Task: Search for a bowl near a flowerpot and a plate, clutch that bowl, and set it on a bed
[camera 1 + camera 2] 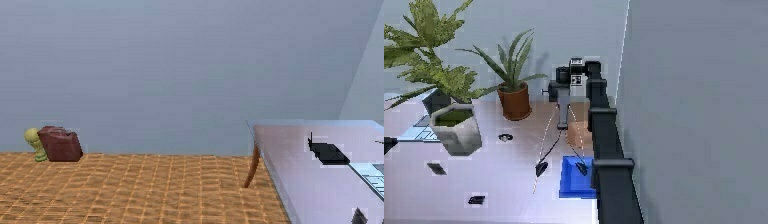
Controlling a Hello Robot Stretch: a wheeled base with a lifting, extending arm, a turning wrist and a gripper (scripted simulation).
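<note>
Grey-blue wall (180, 60) backs an orange woven floor (120, 190). On it stands a pale table (504, 175) bearing two plants, one in a white flowerpot (456, 130), one in a terracotta flowerpot (514, 100). A dark arm (612, 160) reaches over the tabletop. Its gripper (561, 168) hangs at a flat blue thing (569, 185), so whether it grasps anything cannot be told. Whether that blue thing is the bowl cannot be told.

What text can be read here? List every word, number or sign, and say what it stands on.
None can be read.
White squares on the arm: black marks, not letters.
Black device on the table: any print is too small to read.
Blue thing: no print can be made out.
</note>
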